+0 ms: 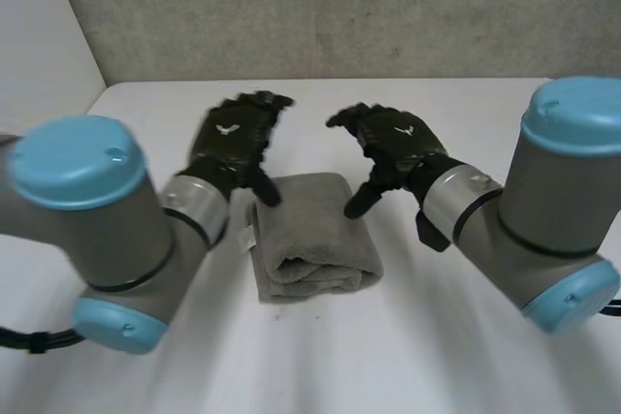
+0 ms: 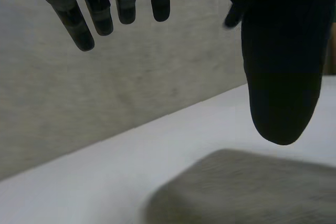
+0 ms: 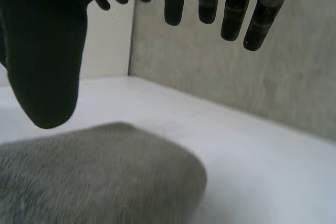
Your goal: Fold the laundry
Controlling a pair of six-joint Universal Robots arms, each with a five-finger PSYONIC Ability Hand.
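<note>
A grey towel (image 1: 309, 232) lies folded into a thick small rectangle in the middle of the white table (image 1: 388, 356). My left hand (image 1: 233, 138) hovers above its far left corner, fingers straight and apart, holding nothing. Over the far right corner my right hand (image 1: 388, 147) hangs the same way, thumb pointing down toward the cloth. In the left wrist view the towel (image 2: 247, 190) lies below the thumb (image 2: 281, 77) without touching it. The right wrist view has the towel (image 3: 94, 174) under the thumb (image 3: 44, 61), fingers (image 3: 231, 9) spread above bare table.
A grey wall (image 1: 320, 7) runs along the table's far edge. The table's left edge (image 1: 92, 104) is near my left arm. White table surface lies all round the towel.
</note>
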